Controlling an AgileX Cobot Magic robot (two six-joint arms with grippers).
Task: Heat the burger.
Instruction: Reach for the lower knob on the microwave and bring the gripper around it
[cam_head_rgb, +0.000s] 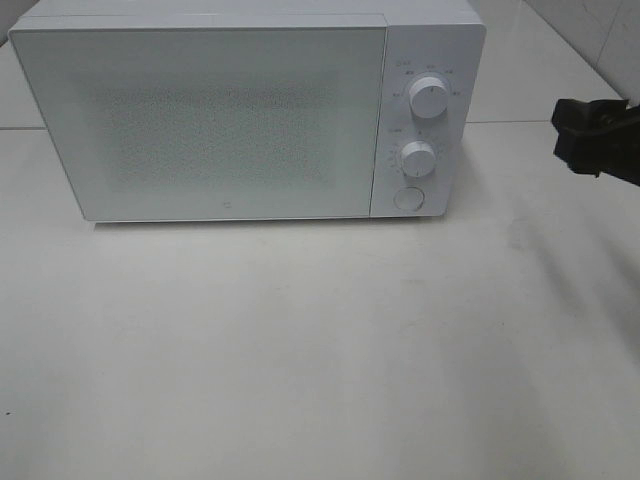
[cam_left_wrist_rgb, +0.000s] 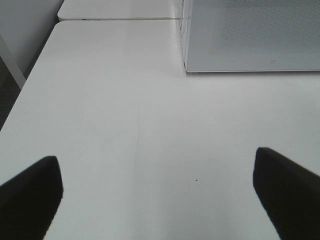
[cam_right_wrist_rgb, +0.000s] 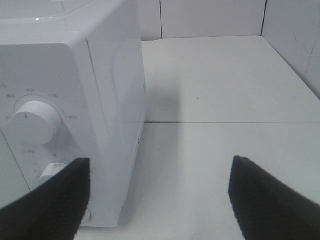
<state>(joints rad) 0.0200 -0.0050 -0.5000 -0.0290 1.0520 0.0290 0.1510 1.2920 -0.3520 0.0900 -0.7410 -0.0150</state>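
The burger is out of view in all three views. A white microwave (cam_head_rgb: 230, 115) stands at the back of the table with its door shut. My right gripper (cam_head_rgb: 572, 135) hovers to the right of the microwave's control panel, open and empty. In the right wrist view its dark fingers (cam_right_wrist_rgb: 50, 200) frame the microwave's side edge and bare table. My left gripper (cam_left_wrist_rgb: 157, 170) is open with nothing between its fingers (cam_left_wrist_rgb: 30, 192). It hangs over bare table, with the microwave's lower front corner (cam_left_wrist_rgb: 187, 67) ahead of it.
The control panel carries two round knobs (cam_head_rgb: 430, 98) (cam_head_rgb: 418, 157) and a round button (cam_head_rgb: 407, 198). A white table (cam_head_rgb: 300, 350) spreads in front of the microwave. A tiled wall (cam_right_wrist_rgb: 210, 17) rises behind, and the table's left edge (cam_left_wrist_rgb: 20, 100) drops off.
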